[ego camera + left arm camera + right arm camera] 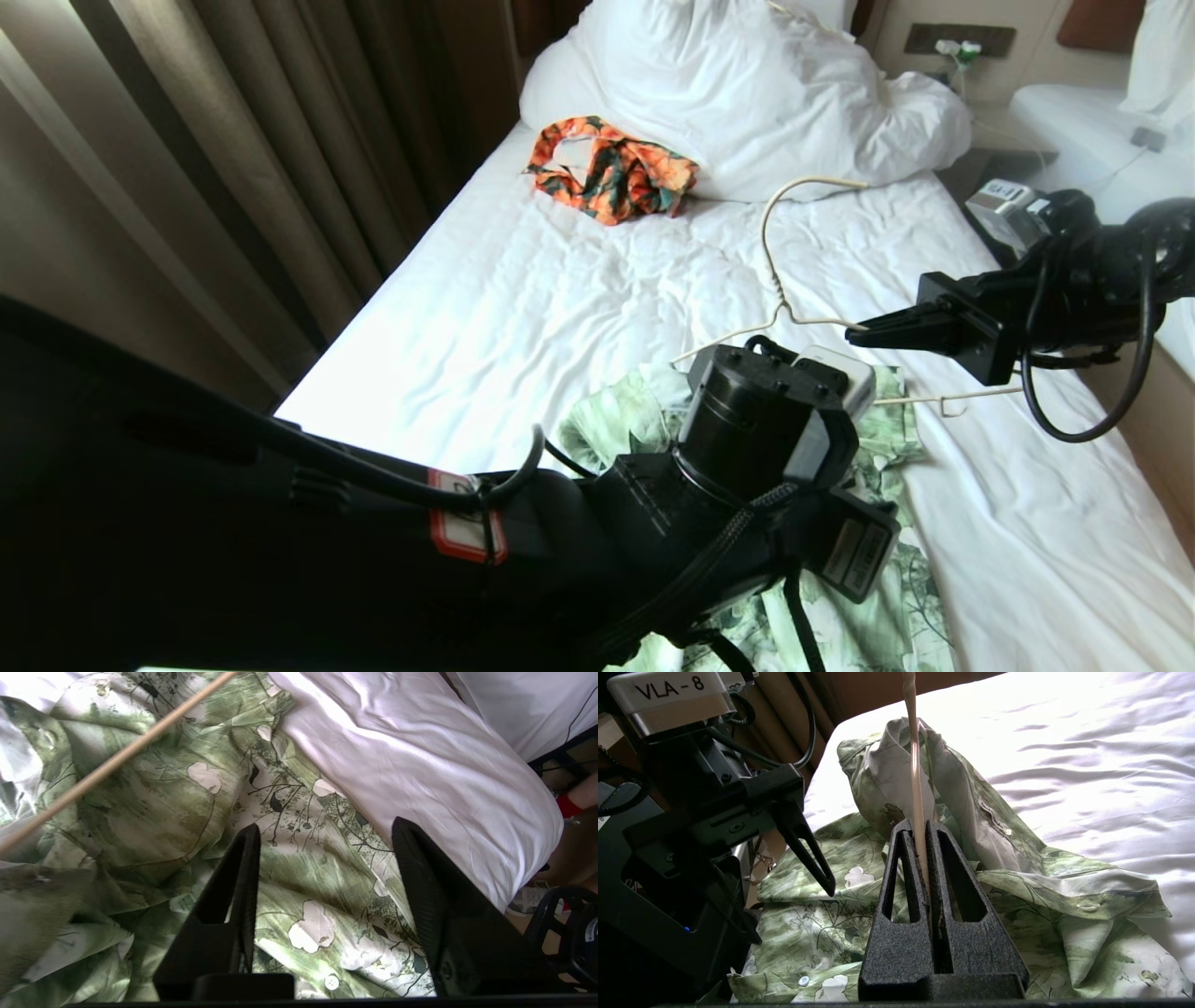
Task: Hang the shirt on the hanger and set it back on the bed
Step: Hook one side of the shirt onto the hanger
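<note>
**Desk:** Nearest the lens, what is filling the foreground?

**Photographer:** Black and bulky, the left arm is reaching in across the near edge of the bed [523,308], its ribbed cable sleeve running down the wrist. Its left gripper [324,833] is hanging over the shirt [868,607], tapered matte-black fingers [243,877] standing apart with bare cloth between them, gripping nothing.

**Desk:** And the shirt itself?

**Photographer:** Thin, light green fabric printed with white flowers and dark leaves is lying crumpled on the wrinkled white sheet at the near right of the bed. One part is standing up in a peak around the hanger [771,252]; a small white button is showing near the hem.

**Desk:** What is the other arm doing?

**Photographer:** Coming in from the right, the right gripper [920,826] is pinching the hanger's thin cream wire, its textured black fingers [901,877] closed tight on either side of it. The wire is rising from the pinch up past the shirt's raised fold.

**Desk:** Further back?

**Photographer:** Curving away up the sheet, the hanger's long hook is pointing towards the bunched white duvet [747,84]. Beside that, an orange-and-dark-green garment [611,168] is lying in a heap. Brown pleated curtains [233,168] are hanging along the left.
</note>
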You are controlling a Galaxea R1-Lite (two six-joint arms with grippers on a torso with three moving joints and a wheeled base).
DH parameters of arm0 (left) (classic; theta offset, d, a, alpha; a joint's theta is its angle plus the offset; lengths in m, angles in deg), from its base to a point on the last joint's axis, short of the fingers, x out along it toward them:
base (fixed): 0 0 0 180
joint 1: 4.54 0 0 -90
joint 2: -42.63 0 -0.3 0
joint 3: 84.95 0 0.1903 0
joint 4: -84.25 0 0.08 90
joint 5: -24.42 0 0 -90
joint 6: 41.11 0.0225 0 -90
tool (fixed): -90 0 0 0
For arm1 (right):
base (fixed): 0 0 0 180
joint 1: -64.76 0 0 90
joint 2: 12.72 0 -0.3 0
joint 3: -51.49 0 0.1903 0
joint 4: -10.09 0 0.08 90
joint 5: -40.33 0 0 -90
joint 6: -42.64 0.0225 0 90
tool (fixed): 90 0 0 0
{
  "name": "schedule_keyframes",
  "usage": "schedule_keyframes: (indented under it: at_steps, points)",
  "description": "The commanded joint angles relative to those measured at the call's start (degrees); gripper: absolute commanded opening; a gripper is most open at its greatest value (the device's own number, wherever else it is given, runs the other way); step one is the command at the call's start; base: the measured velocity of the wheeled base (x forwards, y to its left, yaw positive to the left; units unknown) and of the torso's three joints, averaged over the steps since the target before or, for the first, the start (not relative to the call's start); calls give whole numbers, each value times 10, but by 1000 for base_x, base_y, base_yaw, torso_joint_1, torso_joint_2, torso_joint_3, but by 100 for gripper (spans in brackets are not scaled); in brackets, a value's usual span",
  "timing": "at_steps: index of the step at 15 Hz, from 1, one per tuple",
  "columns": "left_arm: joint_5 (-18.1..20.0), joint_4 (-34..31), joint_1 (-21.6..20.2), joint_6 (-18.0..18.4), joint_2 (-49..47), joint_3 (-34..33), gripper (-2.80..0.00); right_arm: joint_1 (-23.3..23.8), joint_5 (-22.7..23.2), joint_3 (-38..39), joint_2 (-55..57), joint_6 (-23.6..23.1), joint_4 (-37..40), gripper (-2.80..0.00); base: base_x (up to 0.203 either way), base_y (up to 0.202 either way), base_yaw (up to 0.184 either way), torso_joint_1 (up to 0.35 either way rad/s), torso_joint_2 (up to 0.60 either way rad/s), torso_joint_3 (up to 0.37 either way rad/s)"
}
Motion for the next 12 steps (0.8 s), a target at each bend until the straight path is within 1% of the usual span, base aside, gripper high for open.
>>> schedule_keyframes:
  at_steps: [1,3,5,6,8,10,12]
  points:
    - [-1,2,-2,-2,37,-38,-280,-4,3,6,14,-3,-9,-280,0,0,0,0,0,0]
    - [-1,3,-7,-5,66,-72,-280,-3,1,7,16,-3,-18,-280,0,0,0,0,0,0]
    - [-5,3,-16,-27,93,-98,-280,-1,1,11,16,-3,-18,-280,0,0,0,0,0,0]
    - [-12,3,-24,-39,106,-115,-280,-1,1,13,17,-3,-19,-280,0,0,0,0,0,0]
    - [-21,5,-53,-47,127,-152,-280,-1,0,17,20,-3,-19,-280,0,0,0,0,0,0]
    - [-26,35,-76,-65,147,-190,-280,1,0,17,24,-3,-20,-280,0,0,0,0,0,0]
    - [-33,69,-94,-71,157,-230,-280,1,0,18,25,-3,-20,-280,0,0,0,0,0,0]
